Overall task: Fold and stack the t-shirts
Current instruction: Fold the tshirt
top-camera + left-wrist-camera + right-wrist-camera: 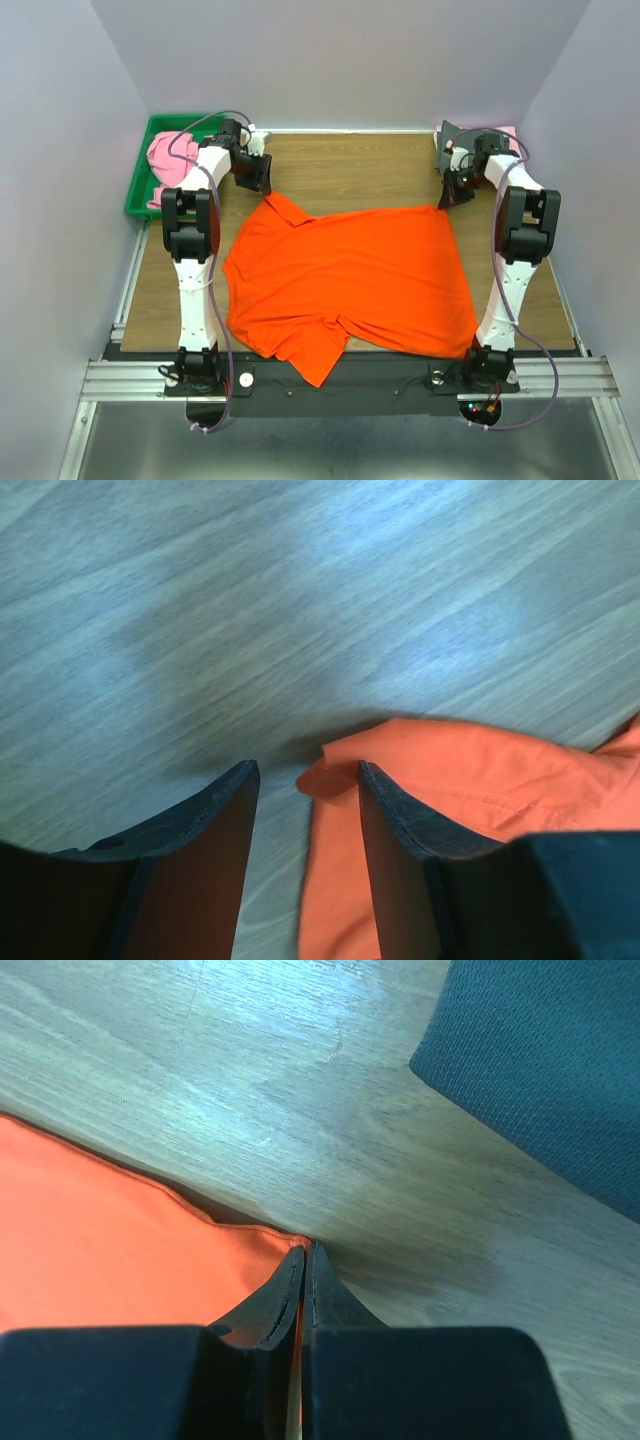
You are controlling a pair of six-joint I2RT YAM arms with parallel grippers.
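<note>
Left arm (190, 225) is reaching forward, elbow raised, wrist pitching downward. Left gripper (305, 770) is pointing down with jaws standing apart. A tip of the orange t-shirt (460, 775) is lying between the fingertips, just beside the right-hand finger (400, 860). Right arm (522, 225) is mirroring that pose. Right gripper (306, 1252) is pressing its jaws together on the t-shirt's corner, with cloth showing between them.

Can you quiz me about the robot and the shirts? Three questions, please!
1. True or false: the right pincer is shut on a corner of the orange t-shirt.
2. What is the pink t-shirt lying in? A) green tray B) cardboard box C) blue bucket
3. Fill in: the left pincer is ____ (open or shut).
Key: 1 true; 2 A; 3 open.
</note>
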